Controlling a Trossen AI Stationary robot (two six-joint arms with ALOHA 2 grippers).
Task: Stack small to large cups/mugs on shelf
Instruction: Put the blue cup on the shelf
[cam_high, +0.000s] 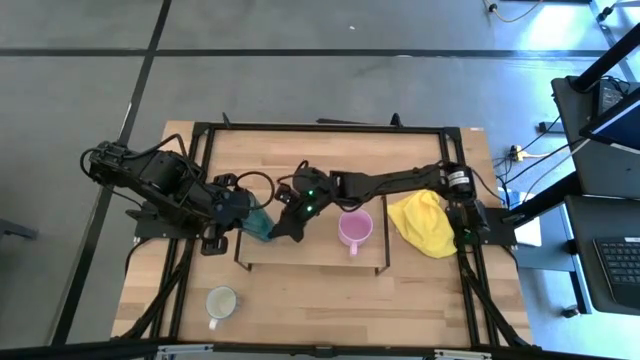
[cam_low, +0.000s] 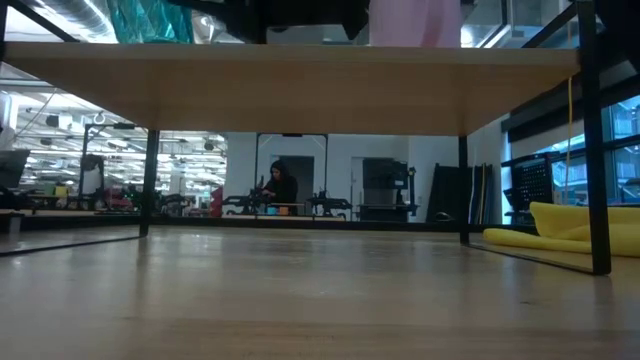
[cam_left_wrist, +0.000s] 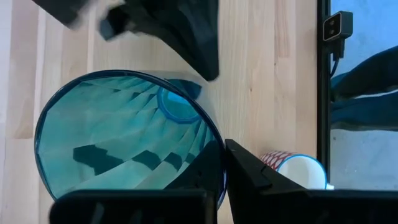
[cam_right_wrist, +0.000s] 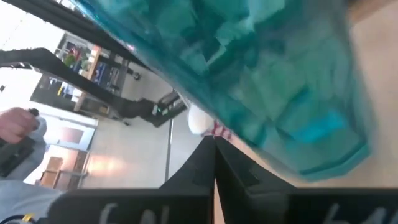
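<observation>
Three vessels show: a tall teal translucent tumbler (cam_high: 260, 221) and pink handled mug (cam_high: 354, 229) on the low light-wood shelf (cam_high: 310, 252), a cream-white handled mug (cam_high: 221, 302) on the tabletop, while the left gripper (cam_high: 247, 217) pinches the tumbler's rim and the right gripper (cam_high: 278, 231) beside it has fingers pressed together.

A grey floor (cam_high: 300, 25) with dark lines is seen around the wooden table (cam_high: 300, 300). A black desk (cam_high: 610, 250) with a keyboard (cam_high: 620, 262) is placed at one side. Far back in the big bright room, a person (cam_low: 283, 187) is seen among dark stands, and ceiling lights (cam_low: 60, 30) are lit.
</observation>
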